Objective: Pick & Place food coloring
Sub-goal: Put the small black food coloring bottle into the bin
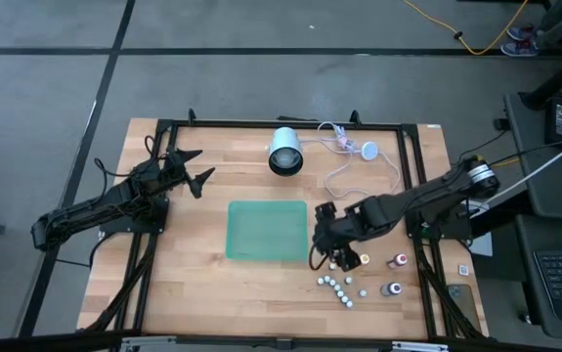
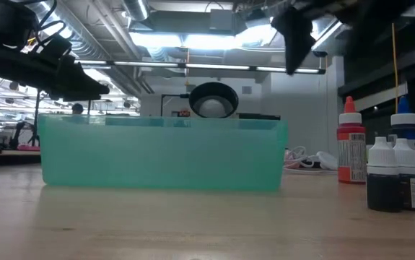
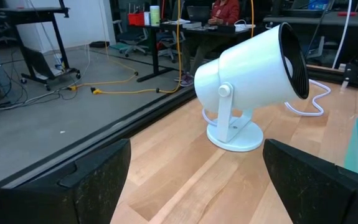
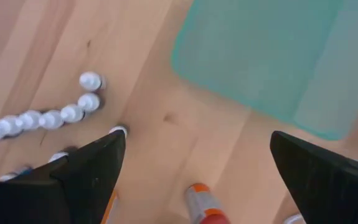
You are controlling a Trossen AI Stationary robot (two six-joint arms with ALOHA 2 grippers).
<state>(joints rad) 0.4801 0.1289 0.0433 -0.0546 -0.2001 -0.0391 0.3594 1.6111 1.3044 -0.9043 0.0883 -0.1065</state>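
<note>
The food coloring bottles stand upright on the wooden table near its front right. A curved row of white-capped ones [image 1: 337,286] shows in the right wrist view as white caps [image 4: 54,117]. An orange-capped bottle [image 4: 200,202] stands under my right gripper. In the low view there are a red bottle [image 2: 350,149], a blue-capped one [image 2: 405,126] and dark ones [image 2: 384,175]. My right gripper [image 1: 327,252] [image 4: 191,177] hangs open above the bottles, pointing steeply down, touching nothing. My left gripper [image 1: 197,168] waits open at the far left.
A shallow green tray [image 1: 266,230] [image 2: 164,153] lies at the table's middle, just left of the bottles. A white lamp [image 1: 285,152] [image 3: 247,81] with a loose cord [image 1: 359,166] stands at the far edge. Two more bottles [image 1: 398,261] [image 1: 392,289] stand toward the right edge.
</note>
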